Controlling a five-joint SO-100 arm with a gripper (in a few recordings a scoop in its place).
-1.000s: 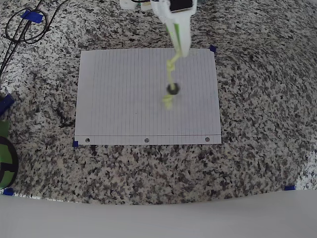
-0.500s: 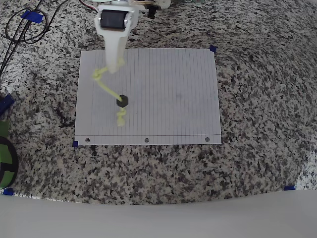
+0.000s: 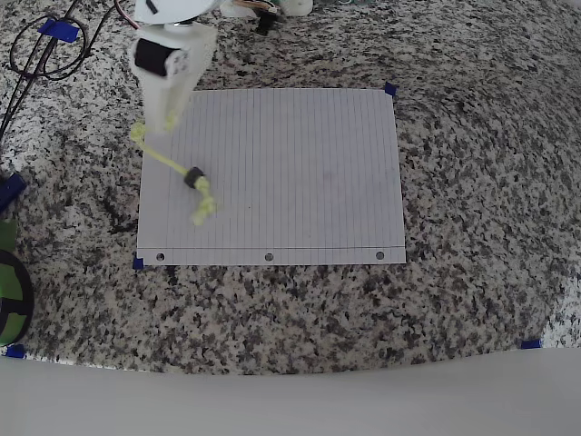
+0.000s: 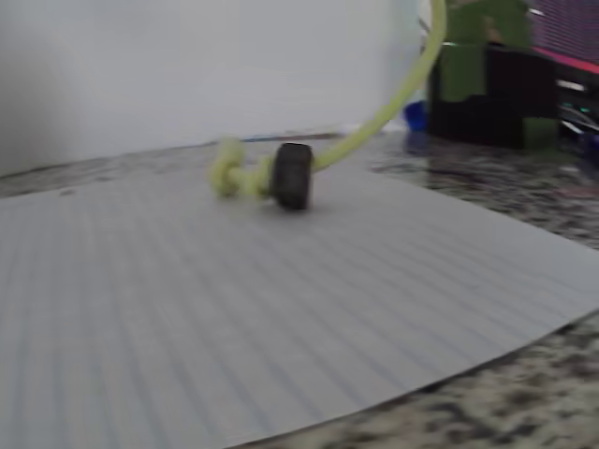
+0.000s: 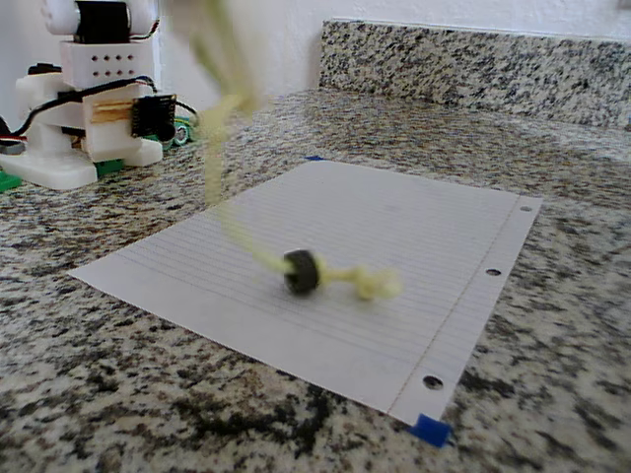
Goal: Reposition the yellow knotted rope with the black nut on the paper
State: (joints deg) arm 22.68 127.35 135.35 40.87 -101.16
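The white lined paper (image 3: 300,173) lies flat on the granite counter, its punched holes along the near edge. My white gripper (image 3: 169,121) hangs over the paper's far left corner, shut on the upper part of the yellow knotted rope (image 3: 166,161). The rope slopes down to the paper, where the black nut (image 3: 192,178) and the end knot (image 3: 204,208) rest near the left edge. In the wrist view the nut (image 4: 292,175) stands on edge on the paper (image 4: 281,318), right of the knot (image 4: 227,168). The fixed view shows the blurred gripper (image 5: 225,69), the nut (image 5: 302,271) and the paper (image 5: 414,227).
Black cables (image 3: 41,50) coil at the far left corner. Blue tape bits (image 3: 389,89) mark the paper's corners. A green and black object (image 3: 11,291) sits at the left edge. The arm's white base (image 5: 89,108) stands behind the paper, with a granite backsplash (image 5: 473,59).
The gripper has swung left across the paper, from its right half to its left edge, dragging the rope, nut and end knot with it.
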